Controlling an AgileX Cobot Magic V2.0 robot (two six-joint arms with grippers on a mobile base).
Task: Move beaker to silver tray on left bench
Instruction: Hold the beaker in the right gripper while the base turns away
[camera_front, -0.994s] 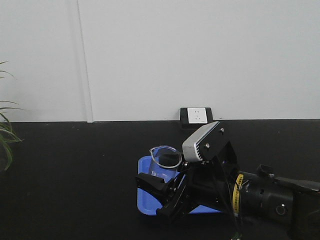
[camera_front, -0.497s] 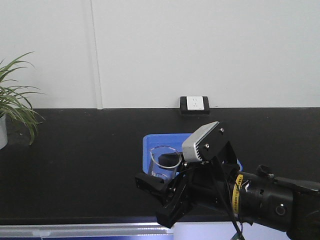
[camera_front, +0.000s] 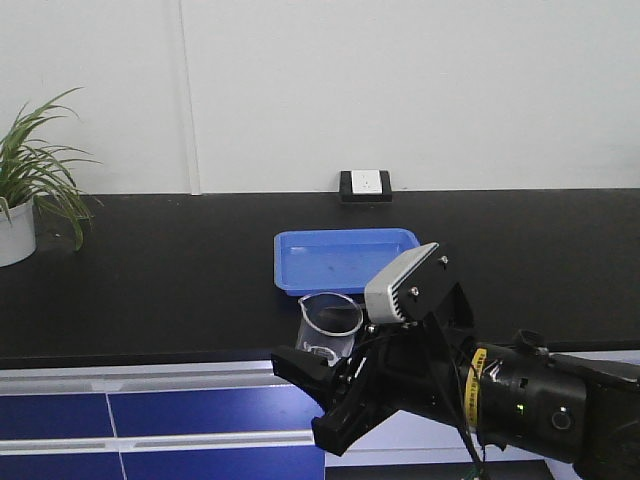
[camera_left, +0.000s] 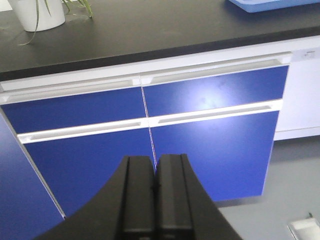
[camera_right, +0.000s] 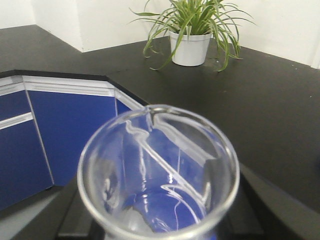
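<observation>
Front-facing view: beaker gripped in the right hand, short of the counter

We see the right hand (camera_front: 303, 392) closed on the beaker (camera_front: 330, 322), its black fingers clasping the lower part of the glass. The beaker stands upright and looks empty. In the right wrist view the beaker (camera_right: 159, 175) fills the frame just ahead of the hand, rim up, with the spout on the side away from the wrist. It is held in the air on the near side of the counter's front edge.

Beyond the hand runs the black counter (camera_front: 150, 280). A blue tray (camera_front: 345, 255) lies on it just past the beaker, apart from the glass. On the wall behind the tray sits a socket (camera_front: 365, 184). Well off to the hand's left a potted plant (camera_front: 30, 190) stands on the counter near the wall.

Our left hand (camera_left: 154, 162) has its fingers pressed together with nothing between them. Ahead of it are blue drawers (camera_left: 210, 150) under the counter edge.
</observation>
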